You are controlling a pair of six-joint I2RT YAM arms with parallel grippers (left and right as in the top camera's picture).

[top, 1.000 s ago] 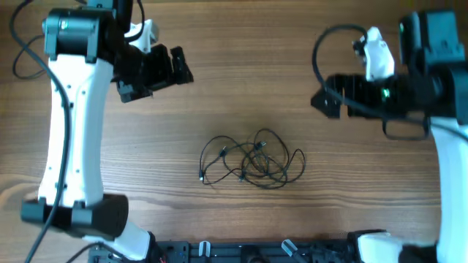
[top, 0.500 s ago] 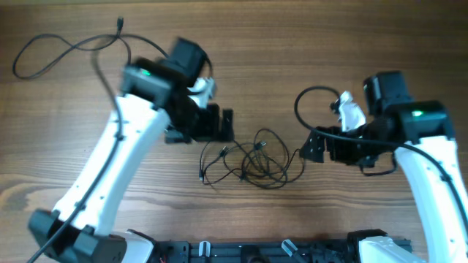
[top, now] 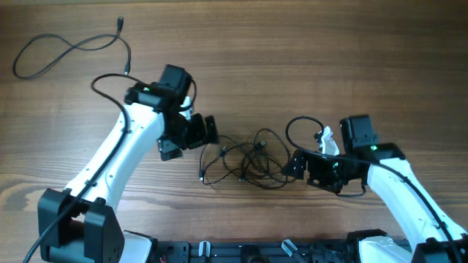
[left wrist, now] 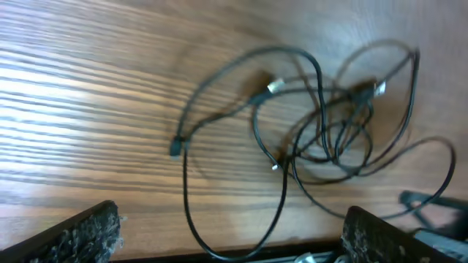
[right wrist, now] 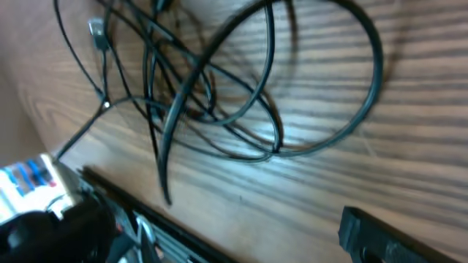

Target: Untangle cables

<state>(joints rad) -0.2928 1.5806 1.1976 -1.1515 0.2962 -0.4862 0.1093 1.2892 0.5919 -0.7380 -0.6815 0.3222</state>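
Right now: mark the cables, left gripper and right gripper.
cables (top: pixel 256 157): overhead view, knotted middle of the tangle.
left gripper (top: pixel 211 131): overhead view, between its open fingertips.
right gripper (top: pixel 291 165): overhead view, between its open fingertips.

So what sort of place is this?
Probably a robot test bench: a wood-grain table, a left arm and right arm mounted at its edge, with tangled cables between them.

Robot lab, wood-grain table (top: pixel 307 44)
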